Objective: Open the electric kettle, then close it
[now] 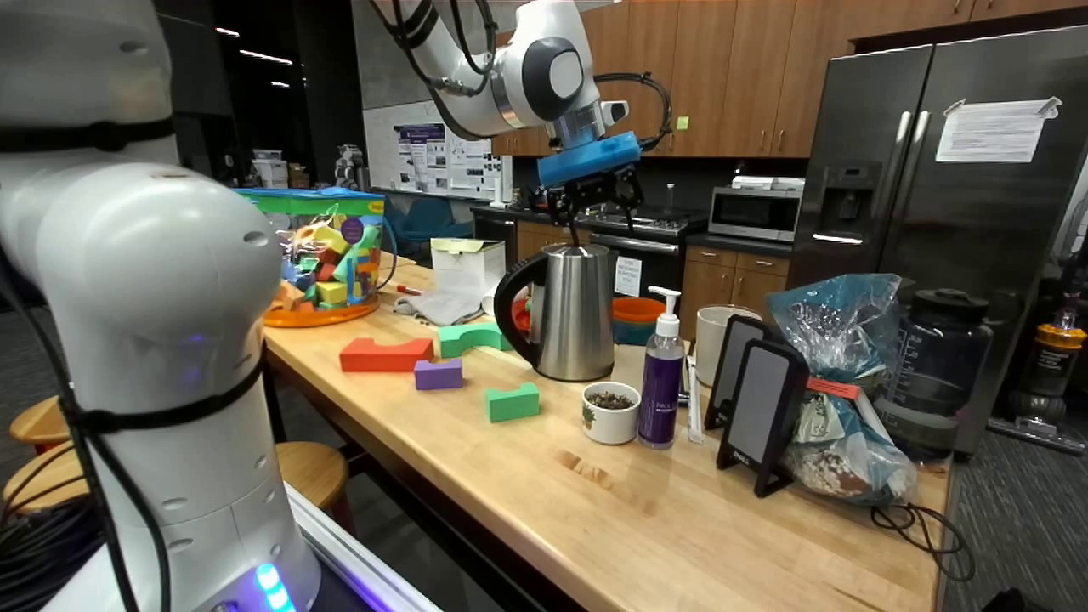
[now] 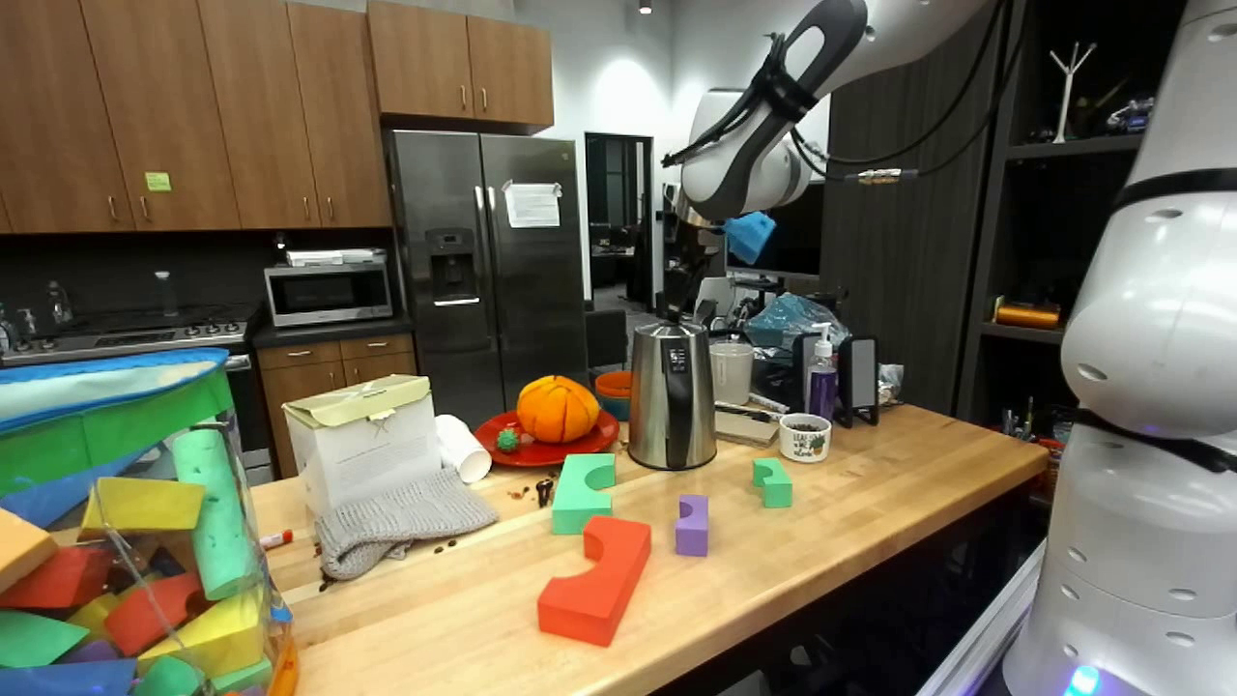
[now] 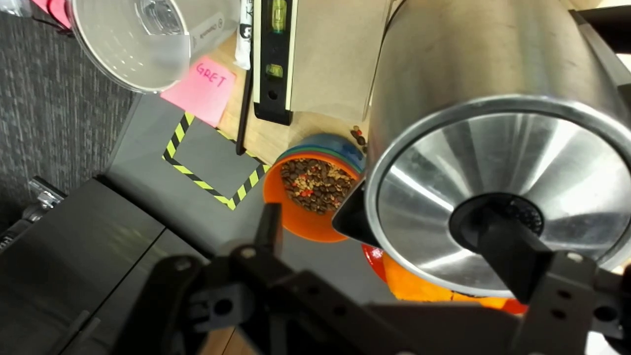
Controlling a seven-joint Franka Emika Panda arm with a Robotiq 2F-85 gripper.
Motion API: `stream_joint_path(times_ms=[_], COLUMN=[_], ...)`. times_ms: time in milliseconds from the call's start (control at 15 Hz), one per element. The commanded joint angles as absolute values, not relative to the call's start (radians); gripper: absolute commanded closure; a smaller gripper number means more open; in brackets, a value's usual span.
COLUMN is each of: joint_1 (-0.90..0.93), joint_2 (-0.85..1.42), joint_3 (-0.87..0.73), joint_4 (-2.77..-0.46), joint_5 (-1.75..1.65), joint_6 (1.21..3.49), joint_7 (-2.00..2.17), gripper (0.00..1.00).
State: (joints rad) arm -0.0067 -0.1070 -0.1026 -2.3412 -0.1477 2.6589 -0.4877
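In an exterior view: one tall, tapering stainless-steel electric kettle (image 1: 578, 319) with black loop handle (image 1: 503, 313), upright on a pale wooden table (image 1: 680, 527); above it, one black two-finger gripper (image 1: 602, 234), spread wide, grasping nothing; one red notched block (image 1: 387, 357); one small purple notched block (image 1: 439, 376); one white cup of dark bits (image 1: 610, 425), near one clear pump bottle with purple label (image 1: 659, 399). In an exterior view: the kettle again, near one round red plate (image 2: 560, 456), a ridged orange pumpkin (image 2: 558, 409) on it. In the wrist view: one round silver lid (image 3: 493, 162), down on the kettle; one finger (image 3: 512, 251) over its black central disc (image 3: 463, 219) — contact cannot be told — the other finger (image 3: 270, 222) well apart; one orange bowl (image 3: 308, 224) of brown and red bits, near the kettle.
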Motion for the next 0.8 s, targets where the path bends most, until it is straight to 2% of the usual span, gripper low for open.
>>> stream_joint_path(times_ms=[0,733], joint_1=[-0.011,-0.006], joint_2=[-0.107,-0.115], joint_3=[-0.101,-0.078], joint_4=[-2.328,-2.334], joint_5=[-0.126,-0.143], joint_6=[2.643,2.644], joint_7=[-0.526,-0.516], gripper=[0.0,0.0])
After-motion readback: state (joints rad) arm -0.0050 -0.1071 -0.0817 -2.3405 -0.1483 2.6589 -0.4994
